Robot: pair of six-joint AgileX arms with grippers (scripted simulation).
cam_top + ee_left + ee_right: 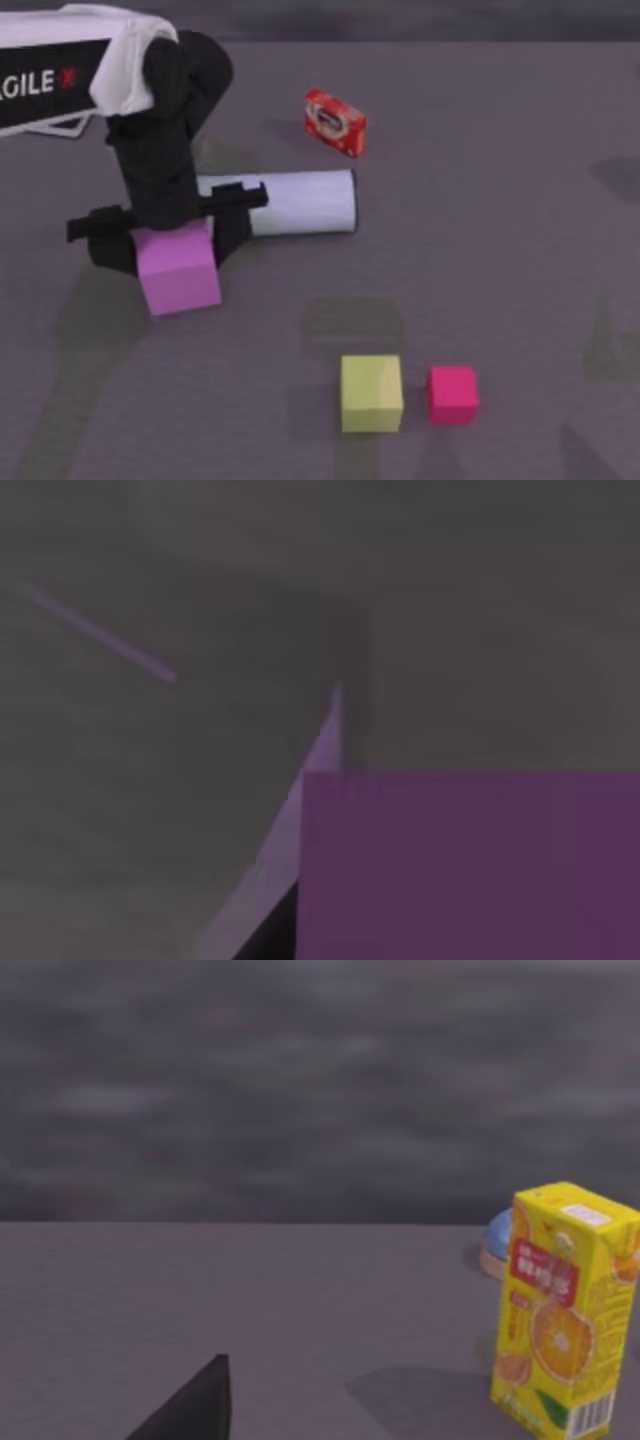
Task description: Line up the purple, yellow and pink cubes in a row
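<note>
Left of the pale cylinder (300,202), the purple cube (180,267) is straddled from above by the left gripper (165,235).
Whether the fingers are clamped on it cannot be told. The yellow cube (371,393) and pink cube (452,393) are set side by side, well right of the purple one and nearer the front edge. The right arm is not seen from above.

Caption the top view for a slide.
Left gripper over the purple cube, left of the yellow cube and pink cube.
</note>
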